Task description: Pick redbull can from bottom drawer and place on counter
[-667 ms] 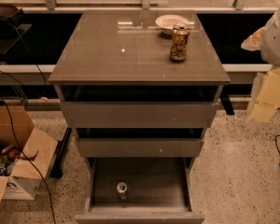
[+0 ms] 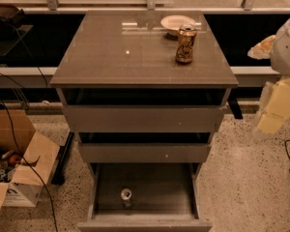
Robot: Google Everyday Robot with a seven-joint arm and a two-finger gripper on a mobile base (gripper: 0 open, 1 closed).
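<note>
My gripper (image 2: pixel 271 114): hangs at the right edge, beside the cabinet and above counter height, well apart from the drawers; I cannot tell its state.
Redbull can (image 2: pixel 126 195): upright inside the bottom drawer (image 2: pixel 159 187), near its front.
Bottom drawer: pulled open.
Counter (image 2: pixel 116 57): bears a gold-brown can (image 2: pixel 185 44) and a plate (image 2: pixel 176 22).

The gripper (image 2: pixel 268 122) hangs at the right edge, beside and above the counter (image 2: pixel 111 57). The counter lies to its left. On it stand a gold-brown can (image 2: pixel 185 44), nearer the gripper, and a pale dish (image 2: pixel 176 22) just behind that can.
</note>
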